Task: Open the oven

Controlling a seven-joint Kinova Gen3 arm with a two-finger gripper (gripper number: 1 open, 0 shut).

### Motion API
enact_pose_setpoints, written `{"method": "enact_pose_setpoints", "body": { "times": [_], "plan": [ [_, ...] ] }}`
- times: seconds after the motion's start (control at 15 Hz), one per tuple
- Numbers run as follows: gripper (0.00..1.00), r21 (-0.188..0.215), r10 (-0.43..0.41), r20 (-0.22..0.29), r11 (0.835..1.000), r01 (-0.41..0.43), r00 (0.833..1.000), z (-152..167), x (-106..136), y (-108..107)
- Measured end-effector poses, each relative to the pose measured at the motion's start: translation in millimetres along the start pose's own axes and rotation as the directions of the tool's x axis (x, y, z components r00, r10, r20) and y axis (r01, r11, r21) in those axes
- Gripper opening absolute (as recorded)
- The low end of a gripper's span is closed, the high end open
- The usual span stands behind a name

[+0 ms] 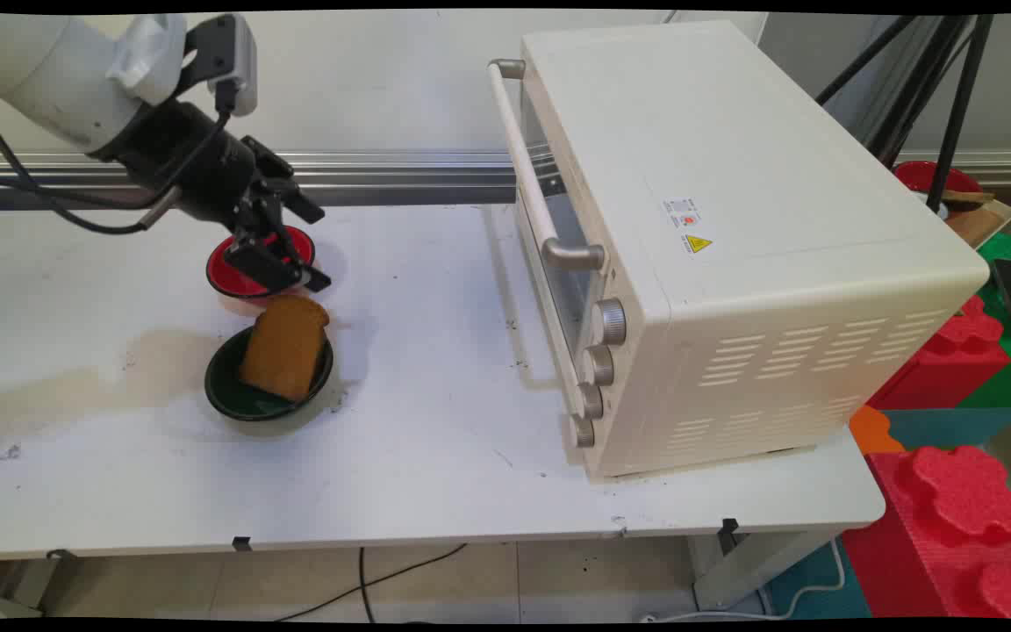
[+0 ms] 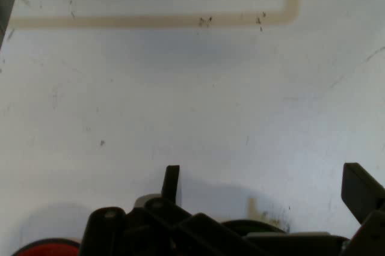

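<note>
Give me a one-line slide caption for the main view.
Open hand above toast in a dark bowl, red bowl behind, oven right.

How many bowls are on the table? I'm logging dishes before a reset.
2 on the table: a red bowl under the end effector, and a dark green bowl just in front, holding a bread slice. Another red dish sits beyond the oven.

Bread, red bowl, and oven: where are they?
bread (image 1: 284, 347), main view, middle of the slice's face.
red bowl (image 1: 223, 269), main view, left inside wall.
oven (image 1: 734, 219), main view, top panel.
</note>
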Motion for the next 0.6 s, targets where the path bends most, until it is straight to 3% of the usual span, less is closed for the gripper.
{"method": "enact_pose_setpoints", "body": {
  "times": [0.6],
  "plan": [
    [1.0,0.017,0.012,-0.05,1.0,-0.011,0.999,-11,42,-10]
  ]
}}
